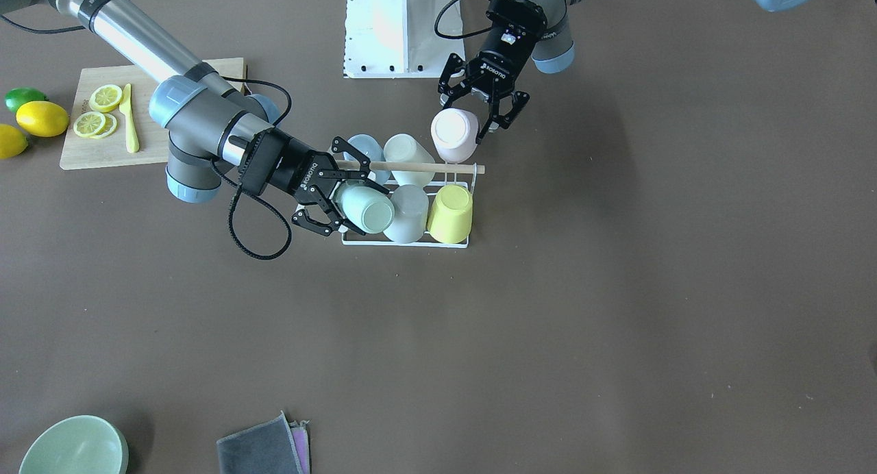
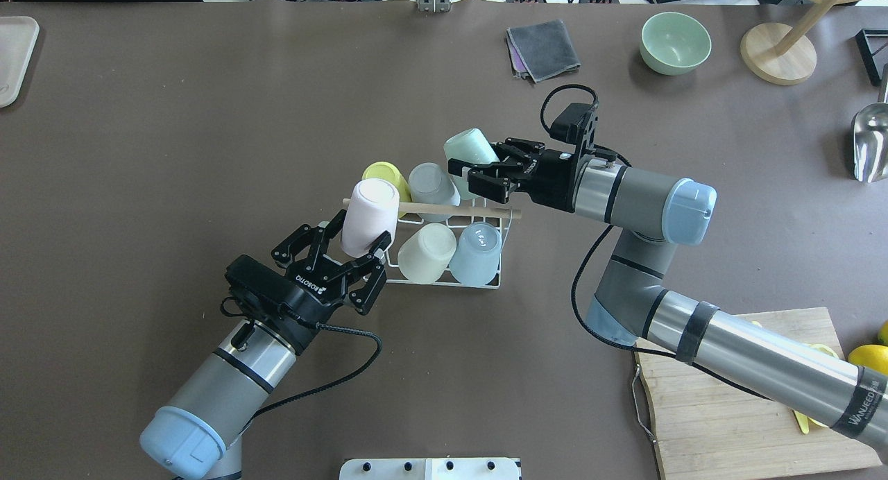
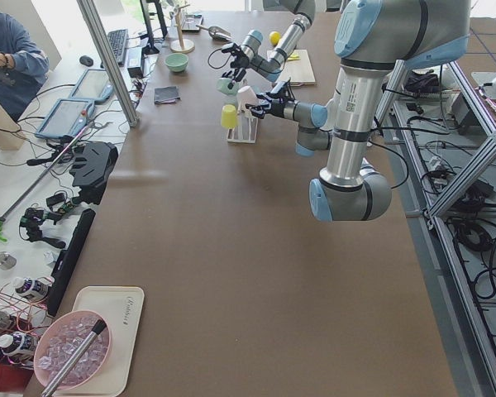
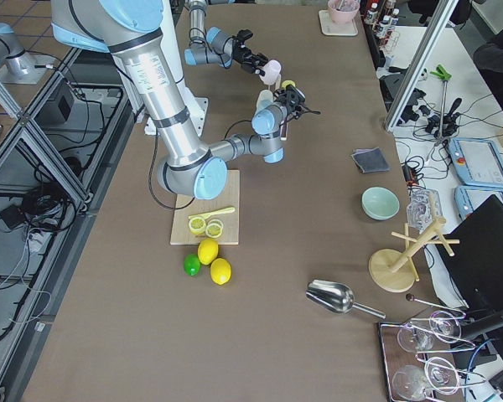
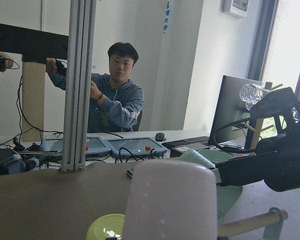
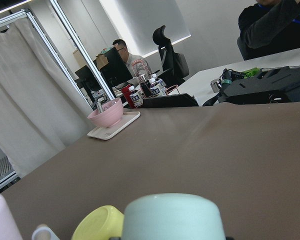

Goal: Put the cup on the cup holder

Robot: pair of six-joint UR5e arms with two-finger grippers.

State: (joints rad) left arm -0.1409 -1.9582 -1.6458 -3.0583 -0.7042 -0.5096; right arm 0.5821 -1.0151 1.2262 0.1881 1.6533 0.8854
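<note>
The cup holder (image 2: 479, 281) is a white wire rack with a wooden dowel handle (image 2: 430, 207), at mid table; it also shows in the front view (image 1: 404, 241). Yellow (image 2: 383, 174), grey (image 2: 431, 183), cream (image 2: 424, 252) and pale blue (image 2: 477, 247) cups sit upturned on it. My left gripper (image 2: 359, 232) is shut on a pink cup (image 2: 371, 215), tilted at the rack's near left end by the dowel; that cup shows at the bottom middle of the left wrist view (image 5: 170, 200). My right gripper (image 2: 479, 164) is shut on a mint cup (image 2: 470, 149) at the rack's far right corner (image 6: 172, 217).
A wooden cutting board (image 1: 96, 155) with lemon slices and a yellow knife lies by the right arm, with lemons (image 1: 42, 118) beside it. A green bowl (image 2: 675, 41), a grey cloth (image 2: 543, 48), a wooden stand (image 2: 777, 50) and a metal scoop (image 2: 871, 140) lie along the far right.
</note>
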